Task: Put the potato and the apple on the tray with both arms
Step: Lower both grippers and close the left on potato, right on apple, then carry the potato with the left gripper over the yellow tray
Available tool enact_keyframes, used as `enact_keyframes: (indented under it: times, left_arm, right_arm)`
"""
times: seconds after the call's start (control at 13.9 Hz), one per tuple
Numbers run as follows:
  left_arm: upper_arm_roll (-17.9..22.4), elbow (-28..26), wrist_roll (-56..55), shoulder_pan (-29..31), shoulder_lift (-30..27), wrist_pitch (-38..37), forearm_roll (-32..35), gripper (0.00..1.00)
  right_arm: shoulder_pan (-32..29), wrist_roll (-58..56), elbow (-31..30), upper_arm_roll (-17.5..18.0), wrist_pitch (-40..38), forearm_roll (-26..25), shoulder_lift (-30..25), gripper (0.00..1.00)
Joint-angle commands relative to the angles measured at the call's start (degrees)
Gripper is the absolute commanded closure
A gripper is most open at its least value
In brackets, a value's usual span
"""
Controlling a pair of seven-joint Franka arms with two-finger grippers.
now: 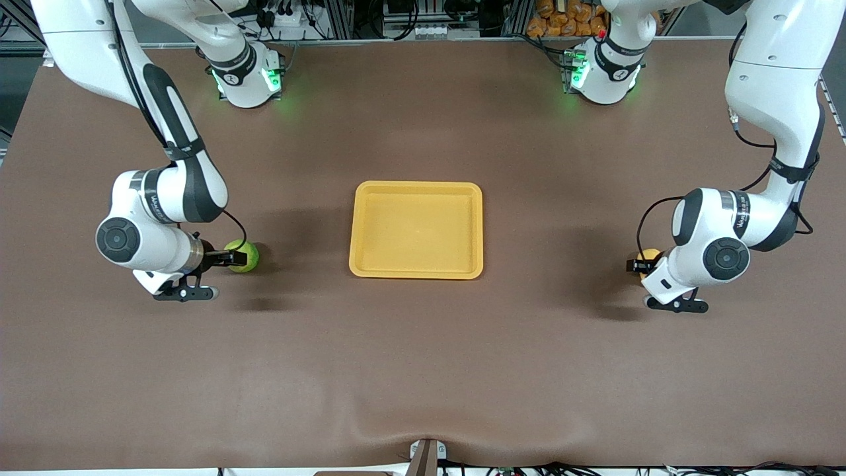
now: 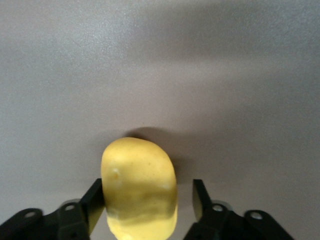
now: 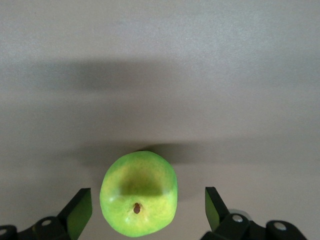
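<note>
The yellow-orange tray lies at the table's middle with nothing in it. The green apple rests on the table toward the right arm's end. My right gripper is above it and open. In the right wrist view the apple sits between the fingers with a gap on both sides. The yellow potato lies toward the left arm's end, mostly hidden by the left gripper. In the left wrist view the potato stands between the jaws: one finger touches it, the other stands apart.
Brown mat covers the table. Both arm bases stand along the edge farthest from the front camera. A small bracket sits at the nearest edge. The tray lies midway between the two fruits.
</note>
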Motion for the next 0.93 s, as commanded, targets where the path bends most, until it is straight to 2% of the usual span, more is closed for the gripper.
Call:
enact_keyframes:
  times: [0.0,0.14,0.22,0.43,0.86]
  left_arm:
    - [-0.3,-0.8,0.7,0.5,-0.3,1.1,1.4,0.54]
    - [-0.3,-0.8,0.7,0.5,-0.3,1.1,1.4,0.88]
    - [-0.4,-0.7,0.7,0.3,-0.5,1.1,1.4,0.99]
    - [-1.4,-0.1,-0.2,0.3,-1.5,0.4,0.5,1.0]
    - [-6.7,1.6,-2.6,0.3,-2.5,-1.0,0.1,1.0]
  right_arm:
    - [0.7,0.2,-1.9,-0.2,2.0,1.8,-0.3,0.0]
    - [0.8,0.1,-2.8,-0.2,2.4,2.6,-0.3,0.0]
    - [0.9,0.2,-3.0,-0.2,2.4,2.6,-0.3,0.0]
    - [1.1,0.2,-3.6,-0.2,3.3,2.7,0.0,0.0]
    - [1.4,0.2,-5.2,-0.2,6.2,3.8,1.2,0.0]
